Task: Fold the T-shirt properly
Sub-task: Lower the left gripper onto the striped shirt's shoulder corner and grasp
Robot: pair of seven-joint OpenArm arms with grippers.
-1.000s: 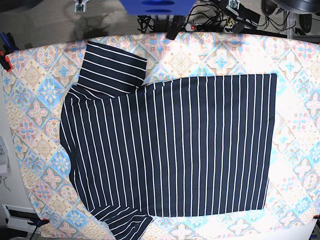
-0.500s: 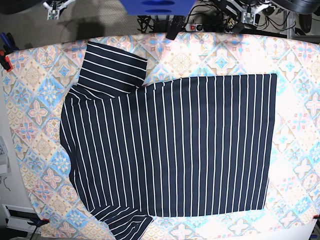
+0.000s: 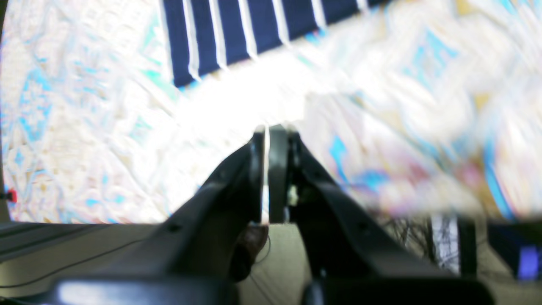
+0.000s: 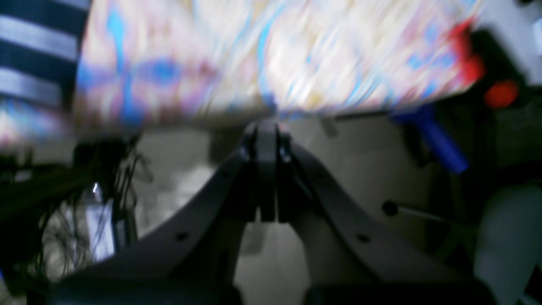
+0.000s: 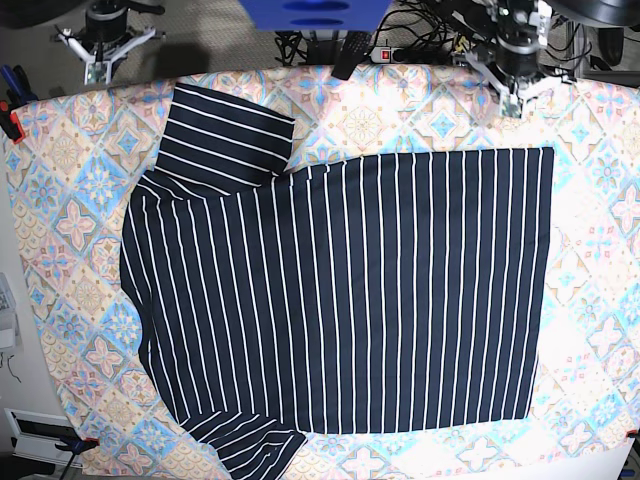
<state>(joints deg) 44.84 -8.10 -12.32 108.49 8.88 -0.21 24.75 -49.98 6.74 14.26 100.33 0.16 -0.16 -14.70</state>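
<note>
left hand (image 5: 510,92) at far edge of tabletop (image 5: 600,140), just beyond the t-shirt's hem corner, fingers pressed together on nothing. right hand (image 5: 93,55) past the opposite far corner, off the patterned cloth (image 5: 60,200), likewise closed and empty; wrist view blurred, fingertips (image 4: 266,140) hovering near the cloth's edge. both arms reaching in from the far side, neither touching fabric.

t-shirt (image 5: 340,300) lying flat at centre of the cloth, body spread wide, hem toward the left arm's side, collar end toward the right arm's side. one sleeve (image 5: 225,135) out flat at the far edge, the other at the near edge. no fold yet visible in the body: task judged at its start, all folds remaining.
</note>
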